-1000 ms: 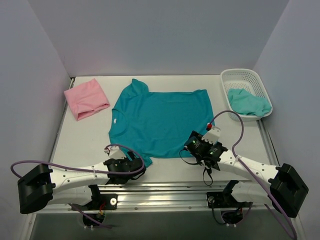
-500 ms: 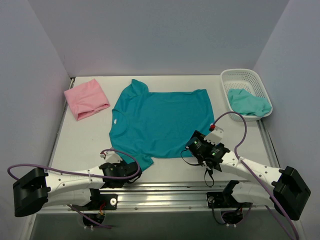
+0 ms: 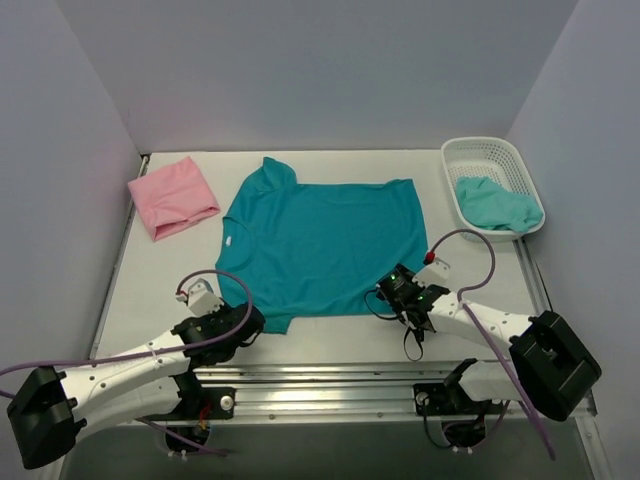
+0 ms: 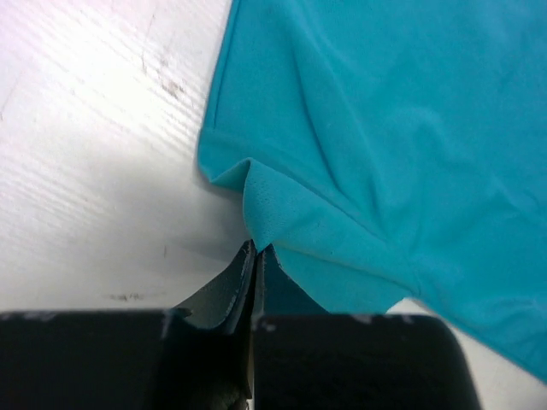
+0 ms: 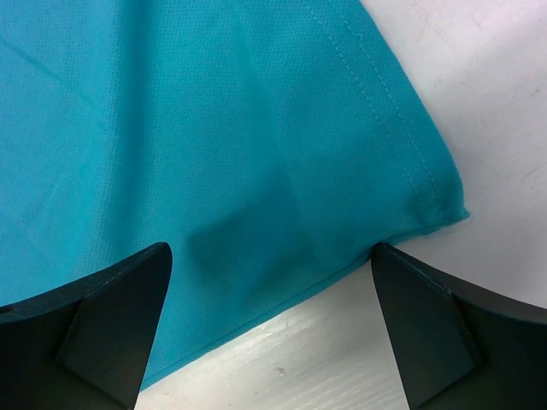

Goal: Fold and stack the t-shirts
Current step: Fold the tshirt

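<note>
White tabletop [image 3: 160,290] carries the deep teal t-shirt [image 3: 320,240] spread flat mid-frame, the left gripper [image 4: 254,256] clenched on its lower-left sleeve tip and the right gripper [image 5: 269,260] gaping astride the lower-right hem corner, seemingly to lift both for a fold.

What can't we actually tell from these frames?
- Top view: left gripper fingertips and the teal t-shirt corner they pinch, hidden under the gripper's own body.
- Top view: lower part of the aqua t-shirt, behind the basket wall.
- Right wrist view: whether the right gripper touches the shirt; the open fingers show, but not their height above it.
- Top view: pink t-shirt inner folds, under its top layer.
</note>
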